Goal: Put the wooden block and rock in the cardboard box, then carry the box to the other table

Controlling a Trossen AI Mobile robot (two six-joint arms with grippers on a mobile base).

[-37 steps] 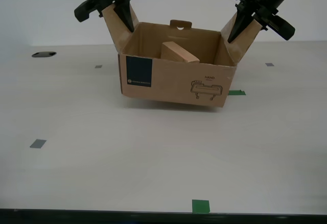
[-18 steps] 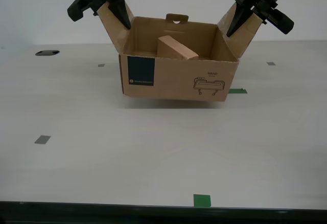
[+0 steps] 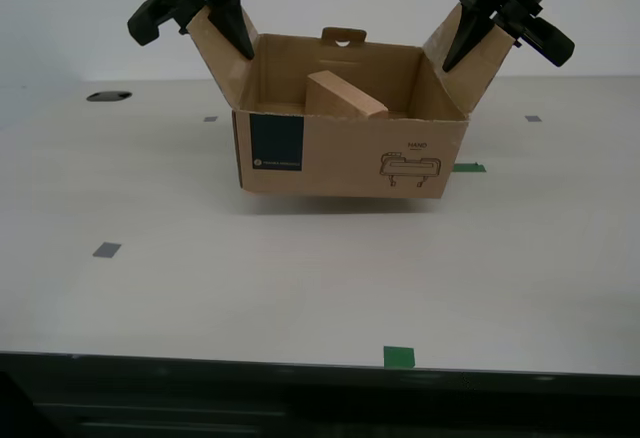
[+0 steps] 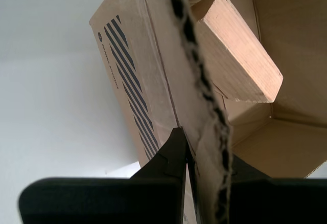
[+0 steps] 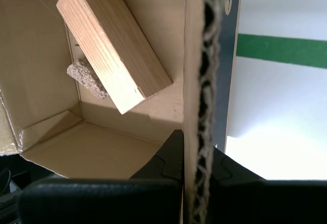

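Note:
The cardboard box point(image 3: 345, 153) hangs just above the tabletop, held by its two side flaps. My first gripper point(image 3: 468, 46) is shut on the flap at the exterior view's right, its jaws pinching the corrugated edge point(image 5: 196, 152). On the opposite flap, at the exterior view's left, my second gripper point(image 3: 225, 30) is shut too point(image 4: 196, 147). The wooden block point(image 3: 345, 96) leans tilted inside the box point(image 5: 110, 45) point(image 4: 237, 50). Under it lies the rock point(image 5: 87, 78), hidden in the exterior view. The other table is out of view.
A smooth off-white tabletop point(image 3: 300, 288) carries grey squares point(image 3: 106, 250) and green tape marks point(image 3: 398, 357) point(image 3: 468, 167). A dark hole point(image 3: 108, 96) sits at the exterior view's far left. The table's near edge runs along the bottom of that view.
The box, tilted a second ago, now hangs level in both grippers. The table marks and near edge have shifted in the exterior view, so the camera has moved.

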